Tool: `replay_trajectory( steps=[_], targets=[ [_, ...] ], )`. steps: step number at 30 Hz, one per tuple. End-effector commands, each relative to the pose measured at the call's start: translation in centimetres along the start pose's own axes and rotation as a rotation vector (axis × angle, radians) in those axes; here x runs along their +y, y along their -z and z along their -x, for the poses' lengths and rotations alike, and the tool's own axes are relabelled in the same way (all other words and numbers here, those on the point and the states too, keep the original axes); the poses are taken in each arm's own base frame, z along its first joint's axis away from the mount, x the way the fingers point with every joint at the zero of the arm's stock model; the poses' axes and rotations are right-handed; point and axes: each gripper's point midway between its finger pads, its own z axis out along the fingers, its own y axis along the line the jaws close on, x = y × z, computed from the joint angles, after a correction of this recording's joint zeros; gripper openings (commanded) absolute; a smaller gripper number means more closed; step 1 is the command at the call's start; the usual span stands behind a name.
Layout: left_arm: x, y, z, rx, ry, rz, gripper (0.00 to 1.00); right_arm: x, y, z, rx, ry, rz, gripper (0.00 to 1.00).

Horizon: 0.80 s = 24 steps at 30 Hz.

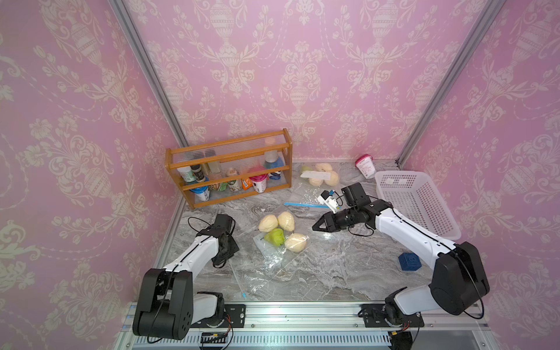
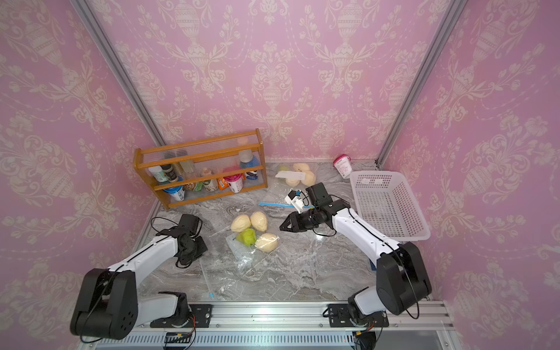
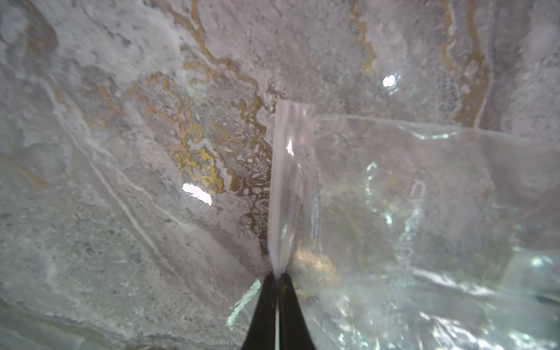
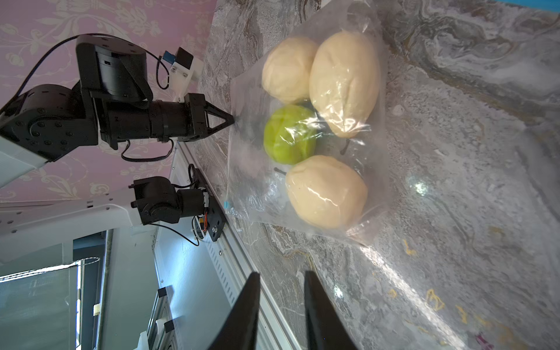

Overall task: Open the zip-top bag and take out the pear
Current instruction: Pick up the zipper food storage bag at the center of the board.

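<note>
We are pinching a clear flap of the bag (image 3: 394, 212) in the left tool (image 3: 277, 277), jaws pressed together on it; the right tool (image 4: 281, 274) is hanging half open and empty, apart from the bag; the green pear (image 1: 275, 237) is lying inside the bag among three pale fruits (image 1: 268, 222), at the centre in both top views, on the counter (image 1: 333, 266); we are risking the thin plastic slipping free or tearing if pulled from one side only, and the fruits rolling out.
</note>
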Motion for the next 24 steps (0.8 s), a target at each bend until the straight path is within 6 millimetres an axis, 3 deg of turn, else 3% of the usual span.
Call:
replay_trajectory(
  steps=[1,8,14,17,21,24],
  targets=[
    [-2.4,2.5,1.2,-0.039,-0.039,-0.126,0.0,1.1,0.3,1.0,-0.014,0.033,0.025,0.29],
    [-8.6,11.6,6.6,-0.239,-0.149,-0.38,0.0,2.5,1.3,3.7,-0.112,0.093,0.036,0.32],
    [-14.1,17.5,9.7,-0.279,-0.354,-0.503,0.0,4.9,3.4,7.2,-0.269,0.282,0.035,0.33],
    [-17.7,20.8,10.4,-0.341,-0.549,-0.557,0.0,6.2,4.3,8.8,-0.351,0.377,0.051,0.33],
    [-22.6,25.6,9.6,-0.491,-0.899,-0.61,0.0,7.8,5.5,10.6,-0.451,0.476,0.075,0.33],
    [-25.2,28.3,9.6,-0.572,-1.069,-0.646,0.0,8.9,6.4,11.1,-0.485,0.561,0.073,0.36]
  ],
)
